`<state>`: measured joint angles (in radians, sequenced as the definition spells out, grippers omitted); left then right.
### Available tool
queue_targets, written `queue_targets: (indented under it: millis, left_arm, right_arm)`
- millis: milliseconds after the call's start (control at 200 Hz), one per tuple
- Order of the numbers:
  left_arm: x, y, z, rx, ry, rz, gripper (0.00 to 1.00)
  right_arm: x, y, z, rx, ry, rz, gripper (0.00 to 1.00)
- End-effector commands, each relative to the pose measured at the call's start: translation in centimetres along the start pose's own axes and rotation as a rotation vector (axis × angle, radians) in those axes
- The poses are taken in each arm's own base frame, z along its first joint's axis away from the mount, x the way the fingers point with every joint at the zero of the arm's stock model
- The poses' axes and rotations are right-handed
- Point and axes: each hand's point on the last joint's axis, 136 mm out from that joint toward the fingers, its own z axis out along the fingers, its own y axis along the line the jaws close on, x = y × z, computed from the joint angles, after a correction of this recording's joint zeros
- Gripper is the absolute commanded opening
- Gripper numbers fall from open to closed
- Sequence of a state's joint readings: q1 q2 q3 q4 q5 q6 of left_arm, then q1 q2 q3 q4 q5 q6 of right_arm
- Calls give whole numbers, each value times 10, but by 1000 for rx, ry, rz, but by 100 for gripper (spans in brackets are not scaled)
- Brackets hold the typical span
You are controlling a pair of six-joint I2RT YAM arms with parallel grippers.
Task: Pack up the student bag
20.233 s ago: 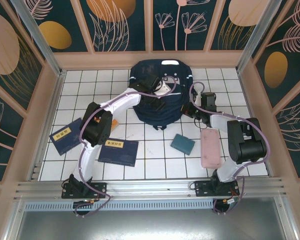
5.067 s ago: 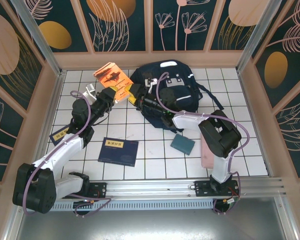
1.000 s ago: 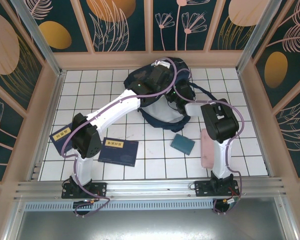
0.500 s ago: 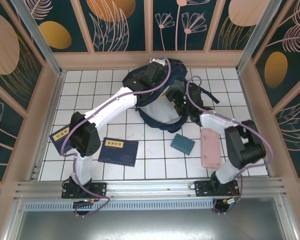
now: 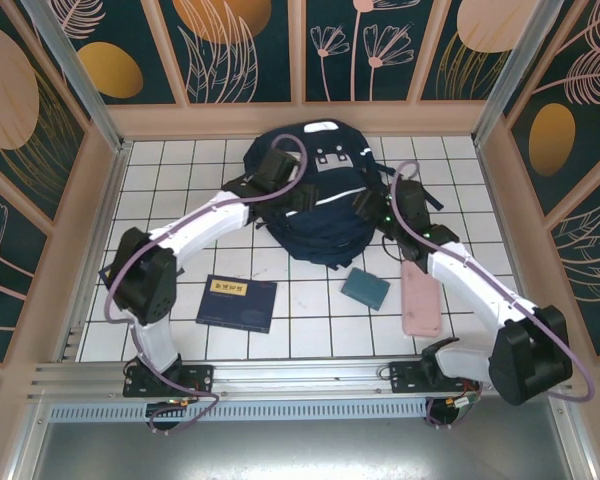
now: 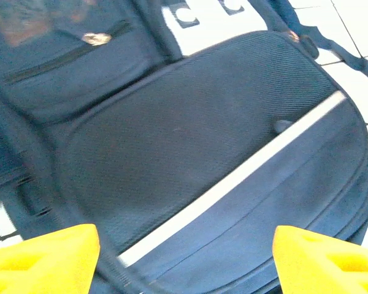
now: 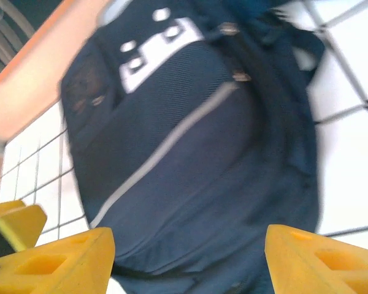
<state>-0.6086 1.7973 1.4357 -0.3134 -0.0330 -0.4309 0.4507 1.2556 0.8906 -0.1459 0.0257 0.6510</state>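
Flanking the student bag (image 5: 320, 205), left hand (image 6: 184, 260) and right hand (image 7: 190, 260) both stand released, grasping nothing

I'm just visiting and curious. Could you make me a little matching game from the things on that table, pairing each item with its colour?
Things:
1. bag
2. book
3. small case
4. long case

Colours:
A. pink
B. teal
C. navy with a white stripe
D. navy with a yellow label

Pairs: 1-C, 2-D, 3-B, 4-A
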Motion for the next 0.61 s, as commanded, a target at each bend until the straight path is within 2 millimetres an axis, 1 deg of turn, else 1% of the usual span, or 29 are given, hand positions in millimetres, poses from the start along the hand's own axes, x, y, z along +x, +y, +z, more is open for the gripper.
queue_targets:
  millis: [0, 30, 35, 45, 50, 65, 70, 100, 145, 215, 245, 275, 300, 330, 335, 350, 380, 510, 600]
  left_arm:
    - [-31, 34, -36, 14, -129, -180, 79]
    - [-28, 53, -40, -18, -133, -223, 81]
    - [-24, 54, -40, -22, -127, -227, 81]
    - [-23, 60, -41, -31, -128, -240, 81]
    - [-26, 63, -43, -37, -137, -249, 81]
    - [-23, 73, -45, -57, -138, -269, 82]
    - [-19, 75, -44, -62, -132, -274, 83]
    - [-14, 96, -48, -104, -137, -317, 84]
    - [-5, 120, -55, -156, -146, -366, 86]
    - [7, 155, -69, -232, -166, -430, 89]
    - [10, 166, -77, -254, -183, -450, 91]
    - [14, 176, -84, -276, -193, -467, 91]
    - [19, 186, -88, -297, -197, -486, 92]
    - [16, 193, -97, -308, -224, -504, 93]
    - [22, 196, -97, -316, -216, -508, 93]
    - [28, 201, -98, -328, -213, -518, 94]
    - [32, 209, -104, -346, -222, -537, 94]
    - [42, 232, -124, -401, -252, -590, 97]
    - [43, 239, -131, -424, -272, -610, 98]
  right_arm:
    - [30, 65, 15, -162, 116, -311, 66]
    - [46, 80, 22, -183, 154, -378, 67]
    - [48, 83, 23, -187, 160, -390, 67]
    - [54, 88, 25, -196, 173, -413, 67]
    - [57, 91, 26, -202, 179, -425, 67]
    - [66, 98, 29, -216, 201, -459, 67]
    - [69, 100, 30, -220, 207, -469, 67]
    - [86, 115, 34, -252, 244, -530, 68]
    - [115, 132, 43, -292, 309, -608, 69]
    - [154, 153, 54, -347, 390, -706, 71]
    - [170, 156, 60, -357, 425, -736, 72]
    - [180, 167, 62, -384, 446, -765, 73]
    - [192, 169, 68, -386, 477, -787, 73]
    - [202, 172, 74, -382, 504, -815, 73]
    - [204, 173, 74, -382, 509, -821, 73]
    - [209, 174, 77, -380, 523, -834, 73]
    - [219, 176, 81, -381, 552, -860, 74]
    - [255, 180, 97, -373, 642, -939, 74]
    - [278, 178, 103, -366, 693, -1004, 74]
